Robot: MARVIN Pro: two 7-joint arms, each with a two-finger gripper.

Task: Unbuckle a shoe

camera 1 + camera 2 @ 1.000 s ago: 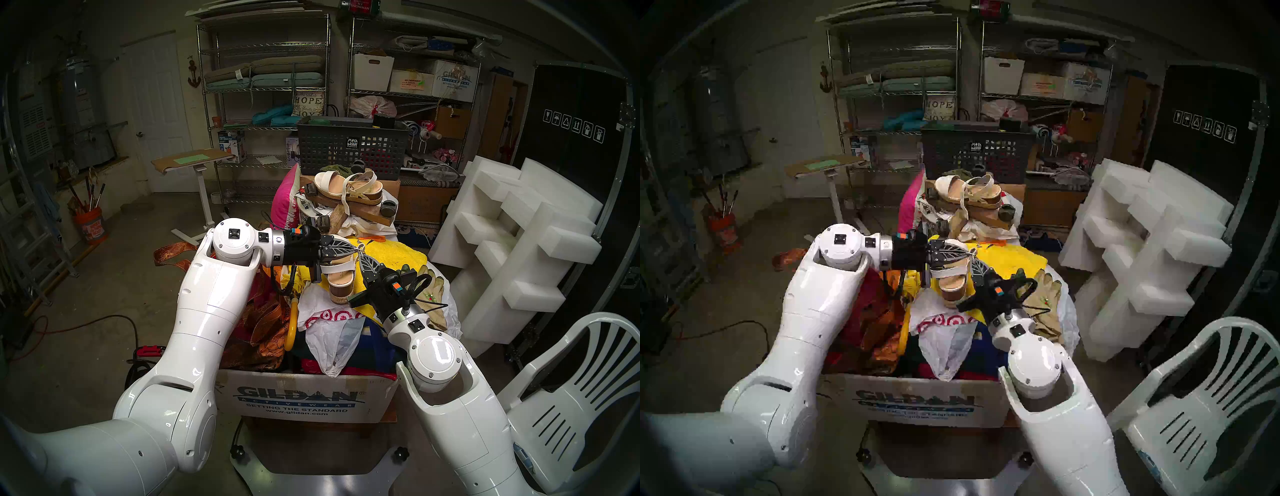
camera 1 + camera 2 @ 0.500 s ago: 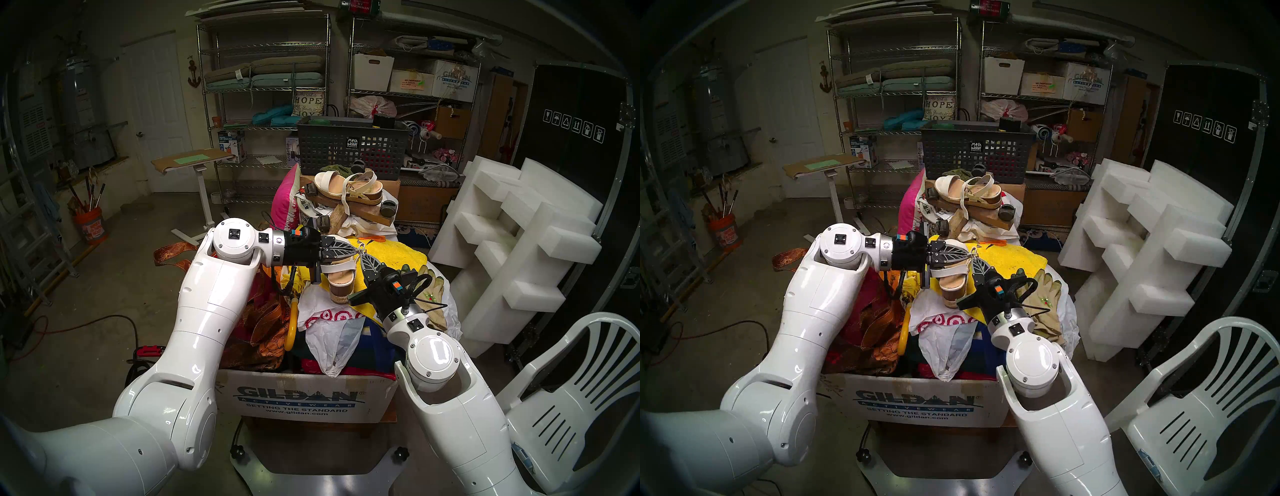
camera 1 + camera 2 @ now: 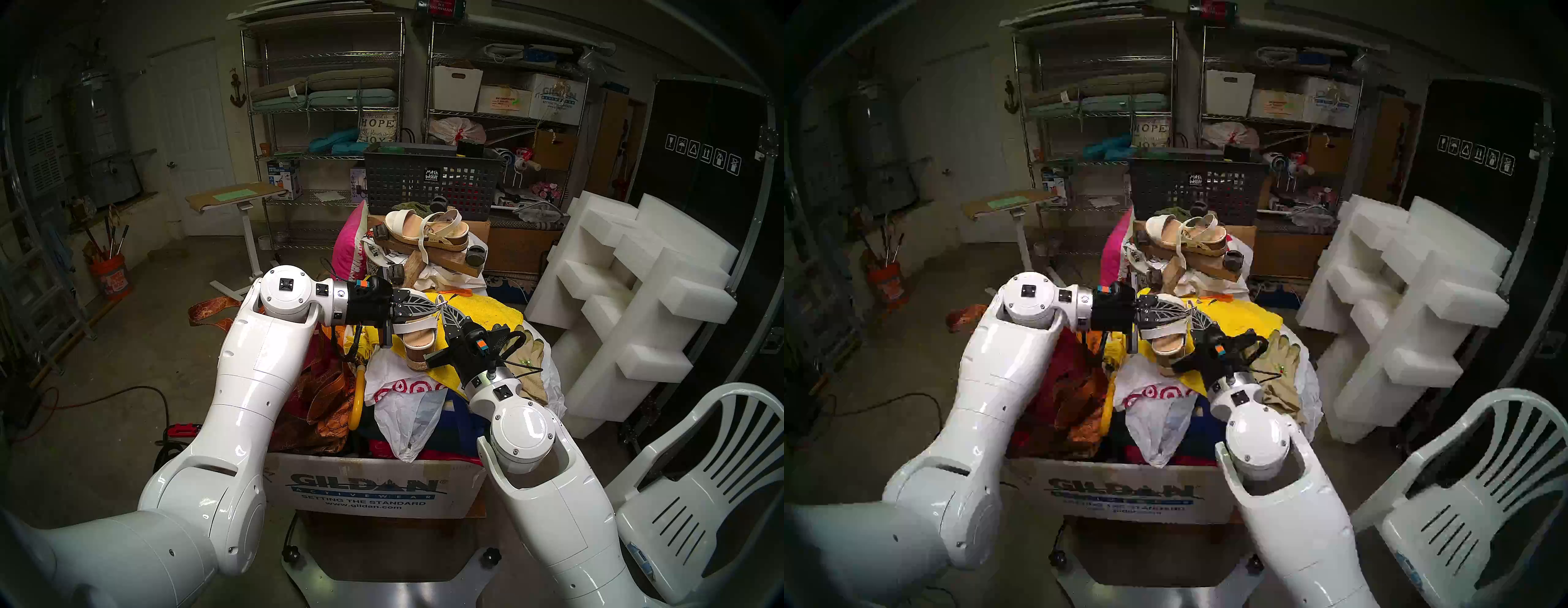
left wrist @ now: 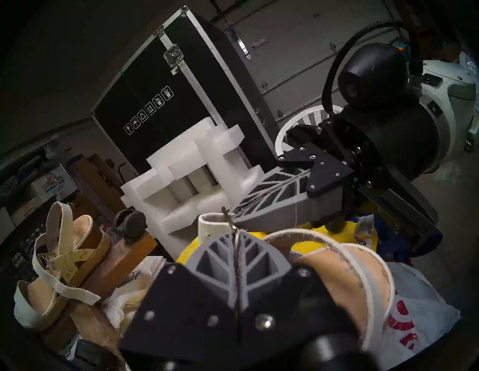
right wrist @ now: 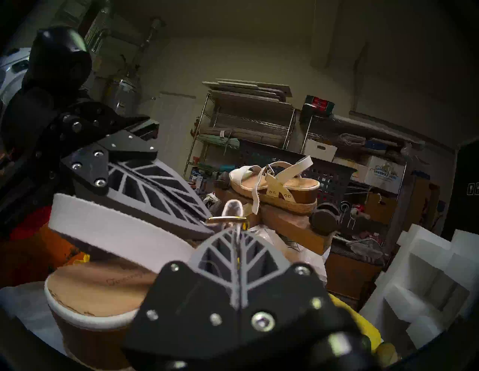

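- On top of the full cardboard box (image 3: 373,492), between our two arms, the wedge sandal (image 3: 418,339) lay on the yellow towel (image 3: 488,312), heel toward us.
- Our left gripper (image 3: 436,306) came from the left and was clenched on the thin ankle strap (image 4: 212,228) close to the gold buckle (image 5: 228,219).
- Our right gripper (image 3: 445,309) came from the near right, also clenched; it seemed to pinch the strap just under the buckle, tips almost touching the left ones.
- We judged one risk: if both pulled apart too hard, the thin strap could slip out, or the whole light sandal could lift from the soft pile.
- The buckle pin was too small to see, so we could not tell if it was free already.
- The other sandal (image 3: 424,231), far behind, was not our target.
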